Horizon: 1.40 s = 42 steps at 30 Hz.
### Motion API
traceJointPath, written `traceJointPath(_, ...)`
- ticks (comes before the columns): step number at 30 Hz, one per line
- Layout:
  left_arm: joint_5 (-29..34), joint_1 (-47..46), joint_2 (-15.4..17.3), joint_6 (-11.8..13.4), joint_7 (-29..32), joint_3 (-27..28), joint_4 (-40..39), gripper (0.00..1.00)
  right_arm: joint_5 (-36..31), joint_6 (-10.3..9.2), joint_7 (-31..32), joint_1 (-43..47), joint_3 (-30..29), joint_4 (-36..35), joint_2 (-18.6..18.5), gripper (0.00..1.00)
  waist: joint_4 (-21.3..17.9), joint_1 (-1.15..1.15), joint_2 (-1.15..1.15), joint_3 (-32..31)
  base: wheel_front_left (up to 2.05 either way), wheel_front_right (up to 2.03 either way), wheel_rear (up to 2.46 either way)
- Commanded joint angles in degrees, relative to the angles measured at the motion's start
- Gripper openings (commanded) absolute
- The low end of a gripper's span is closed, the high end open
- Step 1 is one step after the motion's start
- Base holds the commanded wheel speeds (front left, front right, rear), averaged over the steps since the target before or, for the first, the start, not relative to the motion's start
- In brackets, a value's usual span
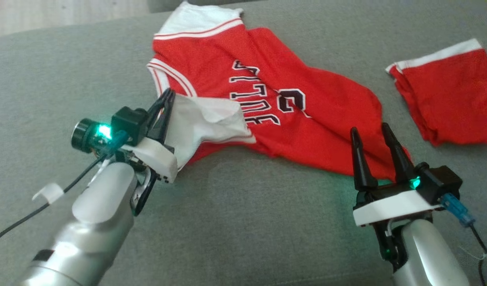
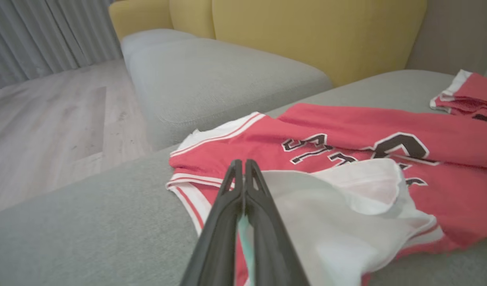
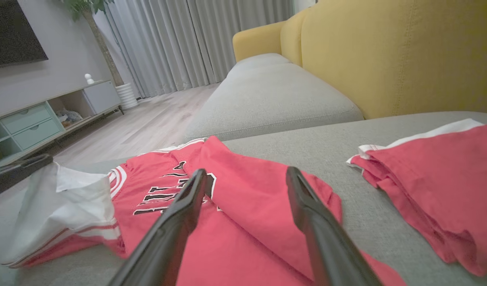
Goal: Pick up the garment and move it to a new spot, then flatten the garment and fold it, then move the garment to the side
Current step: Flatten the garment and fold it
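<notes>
Garment (image 1: pixel 291 131) lies crumpled, its white edge pinched by left hand (image 1: pixel 170 93).

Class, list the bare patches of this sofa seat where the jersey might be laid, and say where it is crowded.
Bare: the grey seat in front of the jersey, between the left gripper and right gripper; the stretch left of it; the gap between jersey and red shorts. Crowded: centre and right, where both garments lie.
</notes>
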Motion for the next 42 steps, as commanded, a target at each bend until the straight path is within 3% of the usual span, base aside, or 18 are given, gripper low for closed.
traceJointPath(1, -0.31, -1.57, 2.5, 0.31, -0.99, 2.61, -2.26, 0.0, -0.7, -0.05, -0.61, -0.15, 1.04, -1.47, -0.17, 1.0, 1.55, 0.0, 0.0, -1.33, 0.0, 0.0, 0.0)
traceJointPath(7, 1.37, 1.23, 5.49, 2.2, -2.68, 2.75, -10.14, 0.0, -1.26, -0.05, -0.61, 0.83, 0.31, -0.86, -0.17, 1.0, 5.13, 0.0, 0.0, -4.48, 0.0, 0.0, 0.0)
traceJointPath(13, 1.87, 8.8, 10.91, 3.66, -1.03, 1.77, -20.41, 0.0, -1.45, -0.05, -0.61, 2.34, -0.27, -0.36, -0.17, 1.0, 8.83, 0.0, 0.0, -6.83, 0.0, 0.0, 0.0)
traceJointPath(19, 2.99, 16.98, 16.43, 2.02, 4.71, -3.13, -29.59, 0.0, -1.99, -0.05, -0.61, 3.15, -0.76, 0.3, -0.17, 1.0, 12.02, 0.0, 0.0, -8.33, 0.0, 0.0, 0.0)
traceJointPath(25, 3.44, 21.99, 20.05, 1.53, 10.36, -6.57, -32.26, 0.0, -2.02, -0.05, -0.61, 2.86, -0.22, 0.69, -0.17, 1.0, 12.7, 0.0, 0.0, -8.94, 0.0, 0.0, 0.0)
traceJointPath(27, 4.31, 22.52, 20.97, 2.82, 11.66, -6.8, -32.37, 1.0, -2.05, -0.05, -0.61, 2.76, 0.03, 0.86, -0.17, 1.0, 12.6, 0.0, 0.0, -9.08, 0.0, 0.0, 0.0)
traceJointPath(30, 3.2, 22.55, 19.88, 5.65, 10.36, -4.65, -33.03, 1.0, -2.07, -0.05, -0.61, 2.56, 0.21, 0.96, -0.17, 1.0, 12.01, 0.0, 0.0, -9.29, 0.0, 0.0, 0.0)
traceJointPath(35, -0.99, 21.13, 15.2, 9.83, 3.48, 1.46, -33.85, 1.0, -2.34, -0.05, -0.61, 2.27, -0.07, 0.51, -0.17, 1.0, 10.28, 0.0, 0.0, -9.39, 0.0, 0.0, 0.0)
traceJointPath(42, -5.4, 20.41, 8.4, 12.64, -3.06, 8.46, -31.83, 1.0, -3.56, -0.05, -0.6, 0.93, -0.53, -0.27, -0.17, 1.0, 7.26, 0.0, 0.0, -8.35, 0.0, 0.0, 0.0)
